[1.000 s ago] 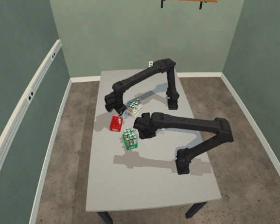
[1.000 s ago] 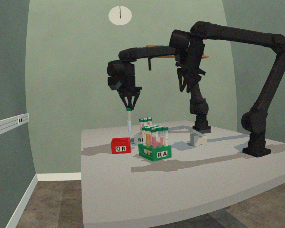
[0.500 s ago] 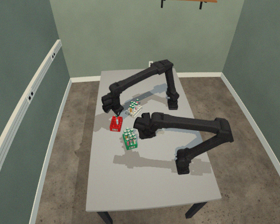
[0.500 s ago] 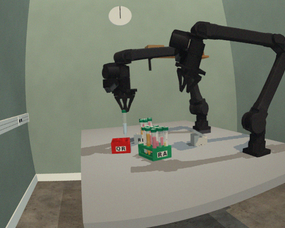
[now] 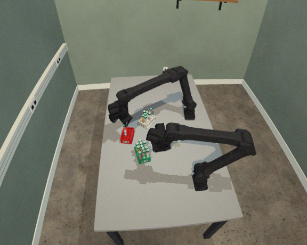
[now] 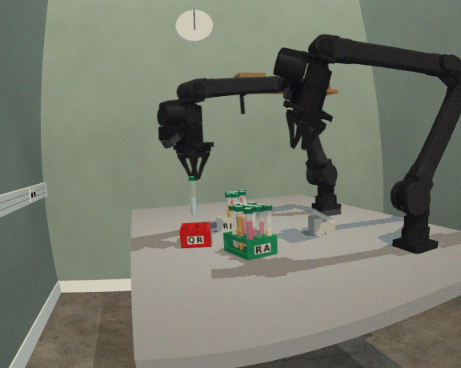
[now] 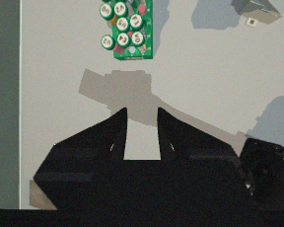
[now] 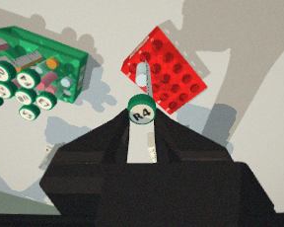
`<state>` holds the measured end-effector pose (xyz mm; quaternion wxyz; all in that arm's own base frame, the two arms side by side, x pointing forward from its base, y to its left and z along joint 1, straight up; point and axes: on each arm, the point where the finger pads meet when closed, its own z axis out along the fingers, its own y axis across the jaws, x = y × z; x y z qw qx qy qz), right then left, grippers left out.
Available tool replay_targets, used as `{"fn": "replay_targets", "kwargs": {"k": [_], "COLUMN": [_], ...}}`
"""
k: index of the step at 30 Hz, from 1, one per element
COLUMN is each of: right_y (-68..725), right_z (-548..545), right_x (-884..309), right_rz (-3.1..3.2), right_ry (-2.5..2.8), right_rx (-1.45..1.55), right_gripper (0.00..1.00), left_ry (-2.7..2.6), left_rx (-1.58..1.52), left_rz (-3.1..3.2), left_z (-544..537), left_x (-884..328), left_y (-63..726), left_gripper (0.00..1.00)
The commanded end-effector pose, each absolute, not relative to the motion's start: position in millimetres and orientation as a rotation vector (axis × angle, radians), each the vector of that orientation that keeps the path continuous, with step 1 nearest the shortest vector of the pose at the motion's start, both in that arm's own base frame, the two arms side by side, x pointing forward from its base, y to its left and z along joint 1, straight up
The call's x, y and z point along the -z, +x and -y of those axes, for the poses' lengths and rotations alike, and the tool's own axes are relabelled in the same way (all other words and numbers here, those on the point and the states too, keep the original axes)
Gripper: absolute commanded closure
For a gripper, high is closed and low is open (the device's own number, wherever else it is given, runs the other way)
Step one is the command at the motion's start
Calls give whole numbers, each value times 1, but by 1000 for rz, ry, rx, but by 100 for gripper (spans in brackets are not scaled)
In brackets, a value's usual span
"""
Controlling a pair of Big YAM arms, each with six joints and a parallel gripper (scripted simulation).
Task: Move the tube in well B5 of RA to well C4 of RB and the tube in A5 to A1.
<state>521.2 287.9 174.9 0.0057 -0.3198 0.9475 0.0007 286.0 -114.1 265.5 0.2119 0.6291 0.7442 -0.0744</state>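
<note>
My right gripper (image 6: 192, 178) (image 8: 141, 113) is shut on a green-capped tube marked R4 (image 6: 193, 192) (image 8: 141, 105). The tube hangs upright with pale blue liquid, its tip just above the red rack QR (image 5: 127, 138) (image 6: 195, 229) (image 8: 134, 59). My left gripper (image 6: 298, 147) (image 7: 142, 113) is partly open and empty, high above the table. The green rack RA (image 5: 136, 154) (image 6: 243, 253) (image 7: 148, 49) holds several green-capped tubes. The white rack RB (image 5: 147, 126) also holds several tubes; it is mostly hidden behind RA's tubes in the exterior view. Well positions are too small to tell.
A small grey-white box (image 5: 176, 144) (image 6: 321, 226) (image 7: 259, 14) stands on the table (image 5: 166, 202) beside the left arm's hand; its lamp cannot be made out. QR lies near the table's far edge from the arm bases, beside RA and RB. RA's tubes stand close together.
</note>
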Motion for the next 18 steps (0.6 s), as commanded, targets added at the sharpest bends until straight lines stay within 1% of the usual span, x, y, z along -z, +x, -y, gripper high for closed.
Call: {"fn": "replay_targets", "kwargs": {"k": [1, 18], "right_y": [544, 535], "right_z": [-286, -289], "right_x": [-184, -187], "right_rz": [-2945, -2940], "right_ry": [-992, -990], "right_rx": [-10, -11], "right_gripper": [100, 100], "left_ry": [1734, 1734], "left_rx": [181, 181], "left_rz": [-2038, -2038], "left_z": [115, 115], "left_x": [-281, -281], "left_y": [293, 293], "left_gripper": [70, 70]}}
